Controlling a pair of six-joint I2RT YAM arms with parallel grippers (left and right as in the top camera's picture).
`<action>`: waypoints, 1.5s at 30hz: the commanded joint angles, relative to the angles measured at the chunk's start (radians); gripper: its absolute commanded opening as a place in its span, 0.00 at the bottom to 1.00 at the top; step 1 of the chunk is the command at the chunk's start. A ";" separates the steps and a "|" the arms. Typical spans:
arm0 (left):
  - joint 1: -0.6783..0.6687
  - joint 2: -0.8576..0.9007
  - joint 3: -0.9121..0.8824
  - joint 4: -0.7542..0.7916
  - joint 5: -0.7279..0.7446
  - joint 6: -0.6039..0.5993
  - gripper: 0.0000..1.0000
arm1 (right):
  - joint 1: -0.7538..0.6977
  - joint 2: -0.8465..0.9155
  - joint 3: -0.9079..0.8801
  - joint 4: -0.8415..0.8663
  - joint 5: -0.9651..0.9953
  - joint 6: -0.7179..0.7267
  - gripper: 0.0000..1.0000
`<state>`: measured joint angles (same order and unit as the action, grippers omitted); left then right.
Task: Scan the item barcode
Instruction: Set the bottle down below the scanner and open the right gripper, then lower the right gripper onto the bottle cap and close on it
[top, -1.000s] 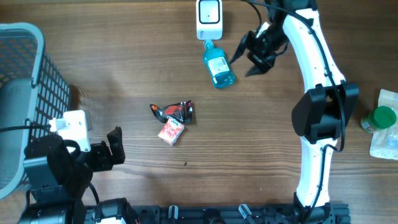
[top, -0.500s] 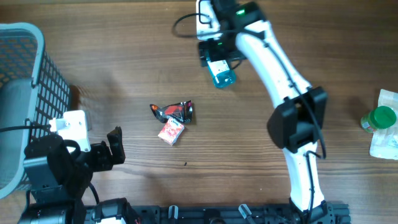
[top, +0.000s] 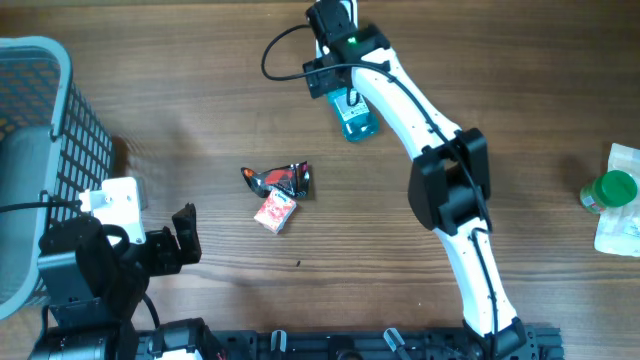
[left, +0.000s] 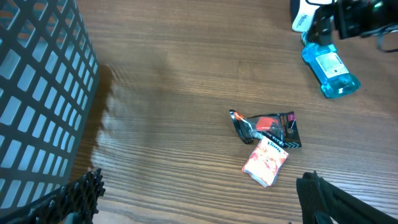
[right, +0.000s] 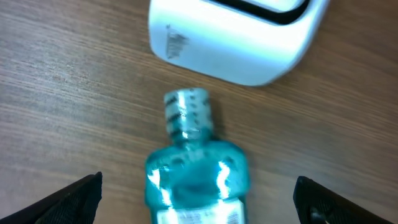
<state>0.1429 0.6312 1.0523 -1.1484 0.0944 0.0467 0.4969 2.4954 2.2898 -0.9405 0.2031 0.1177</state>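
A blue mouthwash bottle (top: 357, 121) lies on the wooden table with its capped neck toward the white barcode scanner (top: 333, 18) at the far edge. My right gripper (top: 338, 86) hovers over the bottle's neck end, open. In the right wrist view the bottle (right: 196, 171) lies between the wide-spread fingers of that gripper (right: 199, 198), untouched, with the scanner (right: 236, 37) just beyond its cap. My left gripper (top: 178, 238) rests open near the front left, holding nothing. From the left wrist camera, the bottle (left: 329, 67) is far off at the upper right.
A red-and-white snack packet (top: 275, 212) and a crumpled black-and-red wrapper (top: 281, 178) lie mid-table. A grey mesh basket (top: 45, 110) stands at the left edge. A green-capped bottle on a white packet (top: 612, 192) sits at the right edge.
The right arm swung left from beside the bottle to directly over its neck end, and its jaws widened fully. The left arm and the bottle stayed put.
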 joint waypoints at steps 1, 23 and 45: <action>-0.006 -0.002 0.000 0.002 0.005 -0.010 1.00 | 0.000 0.053 0.009 0.017 -0.045 0.002 1.00; -0.006 -0.002 0.000 0.002 0.005 -0.010 1.00 | -0.026 0.136 0.009 0.031 -0.078 0.042 0.65; -0.006 -0.002 0.000 0.002 0.005 -0.010 1.00 | -0.008 -0.113 0.008 -0.546 -0.179 0.304 0.40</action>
<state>0.1429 0.6312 1.0523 -1.1488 0.0944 0.0467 0.4713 2.4298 2.2948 -1.4765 0.0566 0.3817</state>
